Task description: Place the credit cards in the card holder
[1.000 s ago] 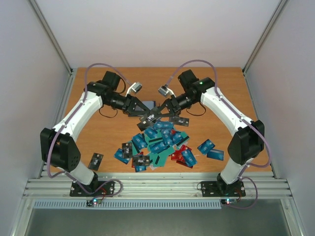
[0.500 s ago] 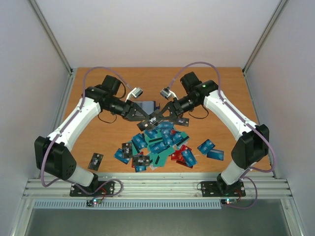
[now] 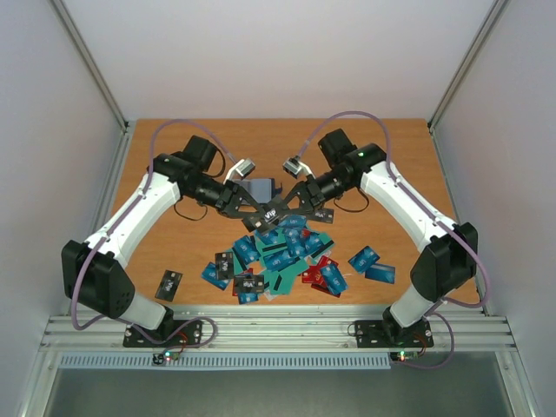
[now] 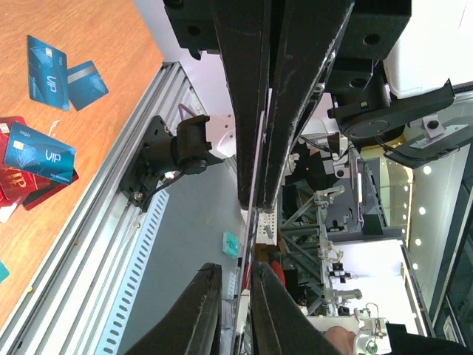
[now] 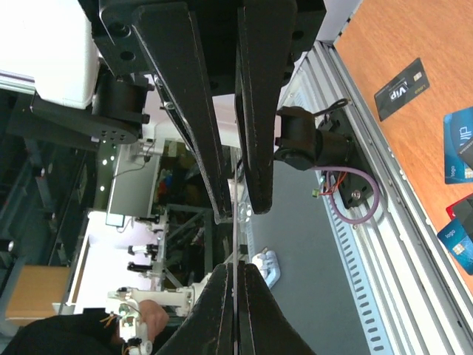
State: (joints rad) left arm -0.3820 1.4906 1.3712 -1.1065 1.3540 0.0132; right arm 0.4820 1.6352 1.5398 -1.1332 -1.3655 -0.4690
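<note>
Left arm swung inward, left claw (image 3: 254, 213) narrowing.
Top: both claws pinch black card (image 3: 272, 210) just before card holder (image 3: 260, 188); credit cards (image 3: 282, 252) heaped nearer, none loaded.
Left wrist: left claw nips card edge.
Right wrist: right claw (image 5: 235, 213) clamped on it.

The card holder (image 3: 260, 187) is mostly in view behind the left hand (image 3: 253, 211) and the right hand (image 3: 290, 206). The black card (image 3: 272, 209) between them shows only its thin edge in both wrist views. The piled cards (image 3: 282, 252) overlap, their large print readable. Several run off the edges of the wrist views.
</note>
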